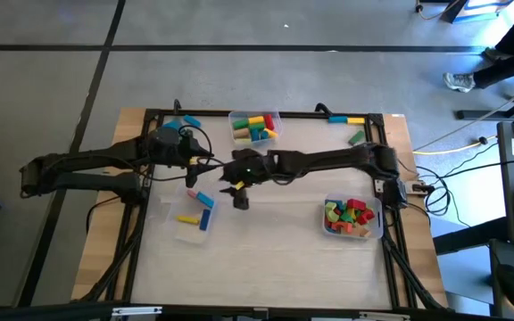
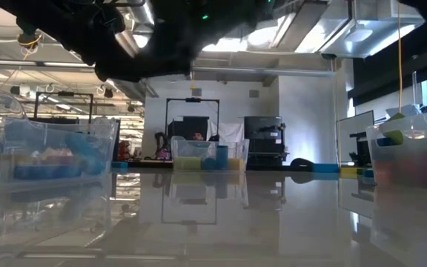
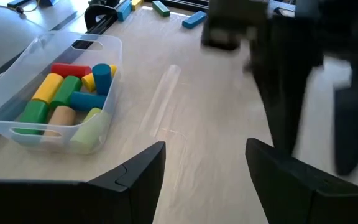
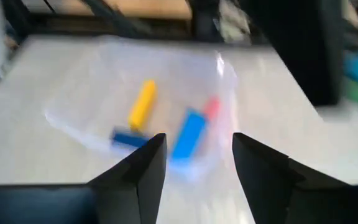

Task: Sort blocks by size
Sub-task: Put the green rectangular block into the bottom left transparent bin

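Note:
Three clear bins hold blocks. A near-left bin (image 1: pixel 192 216) holds long bars: a yellow one (image 4: pixel 142 104), two blue ones (image 4: pixel 189 134) and a pink one (image 4: pixel 211 107). The far bin (image 3: pixel 55 99) holds cylinders. The right bin (image 1: pixel 352 218) holds short chunks. My right gripper (image 4: pixel 197 162) hangs open and empty above the table, just right of the bar bin. My left gripper (image 3: pixel 204 168) stands open and empty at mid-table, left of the far bin, beside the right arm.
Loose blocks lie along the far edge: a blue one (image 1: pixel 188 120), a blue and yellow pair (image 1: pixel 339 119) and a green one (image 1: pixel 356 137). A black frame (image 1: pixel 150 116) borders the table. Both arms meet above the table. Bare tabletop lies between the near bins.

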